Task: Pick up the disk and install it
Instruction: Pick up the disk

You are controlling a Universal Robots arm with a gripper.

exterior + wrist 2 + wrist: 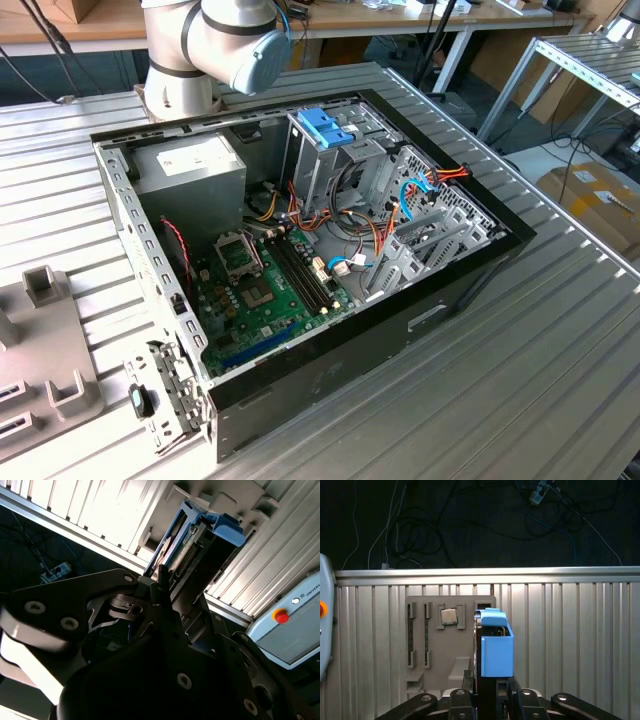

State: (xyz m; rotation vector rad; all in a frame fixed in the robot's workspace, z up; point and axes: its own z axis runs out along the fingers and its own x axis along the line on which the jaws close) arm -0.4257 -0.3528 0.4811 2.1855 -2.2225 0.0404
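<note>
Gripper (488,692) clamped on disk (496,647) | disk edge-on | grey fixture (432,650) behind

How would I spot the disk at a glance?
In the first wrist view, find the ribbed metal table and the grey plate on it. Over the plate, the gripper holds the disk edge-on; its light-blue frame stands out against the grey parts.

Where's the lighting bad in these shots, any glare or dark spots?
Second wrist view: the ribbed metal table glares white, the black gripper sits in shadow. First wrist view: the metal disk in its light-blue rail frame is well lit, dark beyond the table. Exterior view: evenly lit.
</note>
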